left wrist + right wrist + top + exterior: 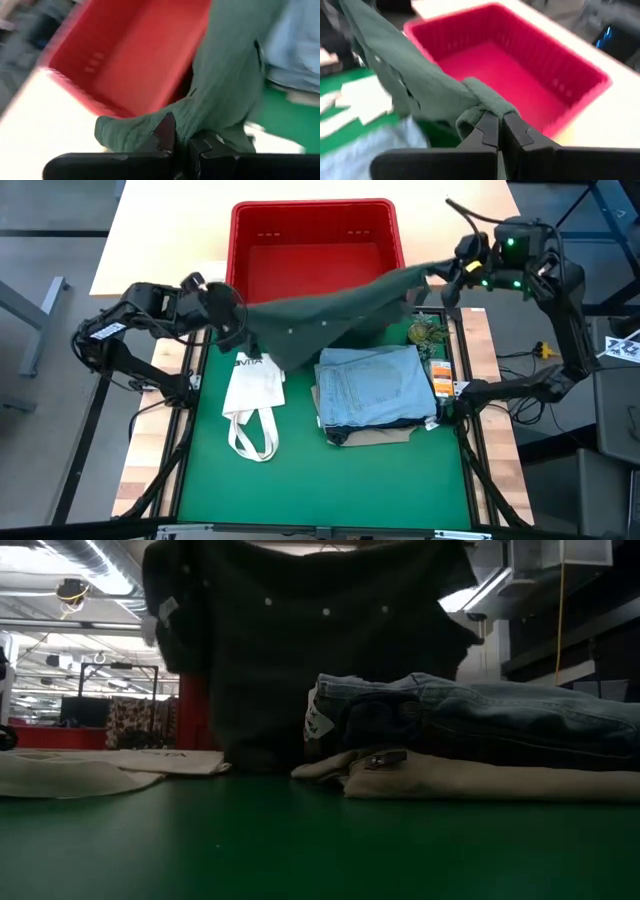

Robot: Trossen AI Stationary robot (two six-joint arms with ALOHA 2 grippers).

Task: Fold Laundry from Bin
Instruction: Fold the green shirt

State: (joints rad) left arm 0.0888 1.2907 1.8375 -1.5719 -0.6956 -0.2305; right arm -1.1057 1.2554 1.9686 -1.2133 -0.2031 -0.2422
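A dark olive-green garment (330, 315) hangs spread between my two grippers, over the near rim of the red bin (315, 240) and the far part of the green mat. My left gripper (235, 322) is shut on its left end, and my right gripper (445, 275) is shut on its right end. In the low view the garment (300, 650) hangs like a curtain behind a folded stack (480, 740). That stack has light blue jeans (375, 385) on top, then dark navy, then beige at the bottom, and it rests on the mat. My left gripper pinches a bunched end of the green garment (150, 131) between its two shut fingers, slanting downward from the table's left. The cloth runs away from the fingers toward the right arm, lifted off the table there. My right gripper pinches a rolled fold at the garment's other end (487, 102) between its two shut fingers, slanting downward from the table's right. The cloth slopes down from it toward the left arm, fairly taut along its top edge (400, 280).
A white tote bag (252, 395) with looped straps lies flat on the mat left of the stack. A small greenish clump (428, 333) and an orange-and-white tag (441, 372) lie by the mat's right edge. The near half of the mat (320, 480) is bare.
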